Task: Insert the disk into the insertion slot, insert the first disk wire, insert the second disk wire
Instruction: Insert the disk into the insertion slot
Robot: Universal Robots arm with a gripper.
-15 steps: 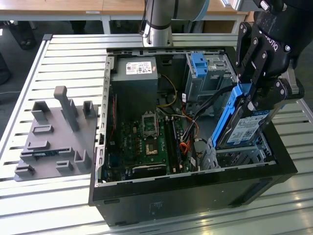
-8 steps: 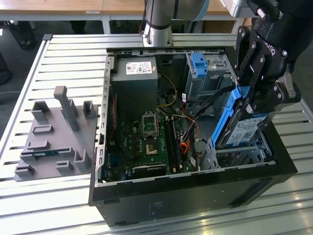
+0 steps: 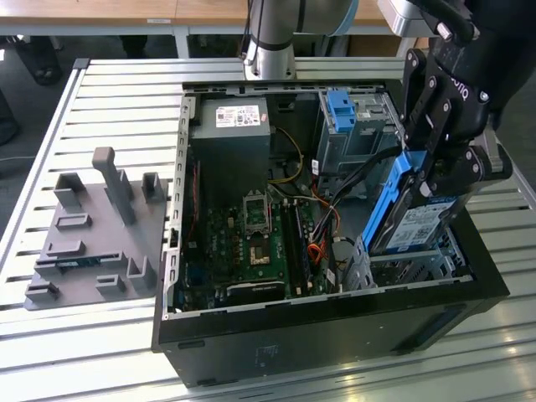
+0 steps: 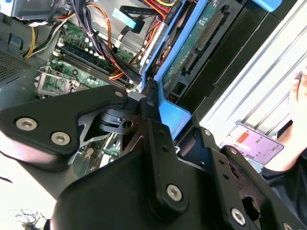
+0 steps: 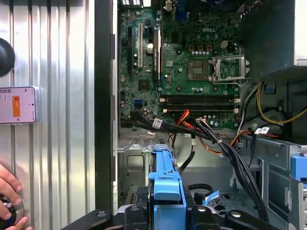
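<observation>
Step in hand: inserting the disk (image 3: 417, 226). Clamped in the hand (image 3: 425, 172), upright above the insertion slot (image 3: 394, 266), lower edge apparently at its mouth; not yet seated. Probably calls for aligning with slot walls.

Open black computer case (image 3: 335, 335) is noted on the slatted metal table (image 3: 109, 92), beneath the jaws. A green motherboard (image 3: 251, 243) is seen on the case floor, below the jaws toward the exterior view's left. A grey power supply (image 3: 230, 155) is set beyond it, farther from the jaws. A tall grey cage (image 3: 335, 149) with a blue latch (image 3: 342, 109) is found near the jaws. A black cable bundle (image 5: 235, 158) is run between motherboard and jaws. A grey fixture plate (image 3: 92, 243) is placed outside the case, well apart from the jaws. A phone (image 5: 17, 104) is held in a person's hand.
</observation>
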